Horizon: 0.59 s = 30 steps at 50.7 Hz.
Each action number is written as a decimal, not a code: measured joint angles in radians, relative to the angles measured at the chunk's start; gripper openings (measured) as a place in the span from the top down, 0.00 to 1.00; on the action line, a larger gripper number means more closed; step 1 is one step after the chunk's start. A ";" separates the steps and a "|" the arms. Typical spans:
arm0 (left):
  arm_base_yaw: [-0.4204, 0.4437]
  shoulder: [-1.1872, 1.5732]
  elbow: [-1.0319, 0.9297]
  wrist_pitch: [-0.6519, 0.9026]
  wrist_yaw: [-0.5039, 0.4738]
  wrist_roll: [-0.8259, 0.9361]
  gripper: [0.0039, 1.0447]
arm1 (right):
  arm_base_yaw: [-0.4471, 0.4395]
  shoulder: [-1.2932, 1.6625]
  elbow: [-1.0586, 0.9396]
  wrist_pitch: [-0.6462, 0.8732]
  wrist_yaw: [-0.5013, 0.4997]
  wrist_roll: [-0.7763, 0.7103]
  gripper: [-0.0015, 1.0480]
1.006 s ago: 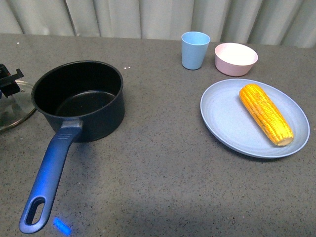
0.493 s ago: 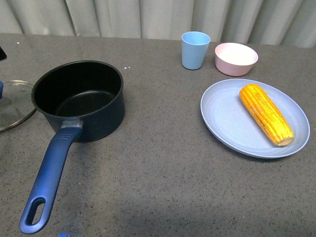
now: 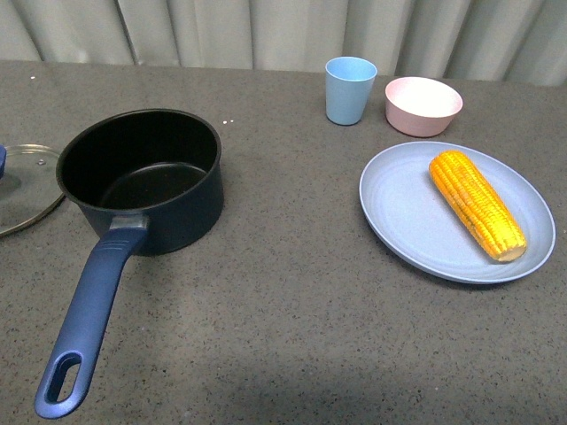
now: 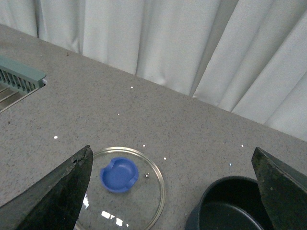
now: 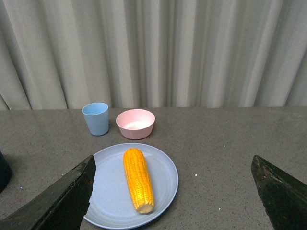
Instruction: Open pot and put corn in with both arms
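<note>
The dark navy pot stands open at the left of the table, its long blue handle pointing toward the front edge. Its glass lid with the blue knob lies flat on the table just left of the pot. The yellow corn lies on a blue plate at the right. Neither arm shows in the front view. My left gripper hangs open above the lid and pot rim. High over the table, my right gripper is open, with the corn below it.
A light blue cup and a pink bowl stand at the back, behind the plate. A curtain closes off the far side. A ridged teal rack sits at the table's far left edge.
One second ago the left gripper was at the left edge by the lid; it has since left the front view. Pot, lid and corn have not moved.
</note>
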 joint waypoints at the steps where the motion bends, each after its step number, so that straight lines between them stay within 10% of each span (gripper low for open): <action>1: -0.001 -0.024 -0.016 -0.012 0.002 -0.005 0.06 | 0.000 0.000 0.000 0.000 0.000 0.000 0.09; 23: -0.009 -0.315 -0.151 -0.185 0.058 -0.037 0.06 | 0.000 0.000 0.000 0.000 0.000 0.000 0.09; 30: -0.004 -0.333 -0.243 0.016 0.285 0.122 0.32 | 0.000 0.000 0.000 0.000 0.000 0.000 0.09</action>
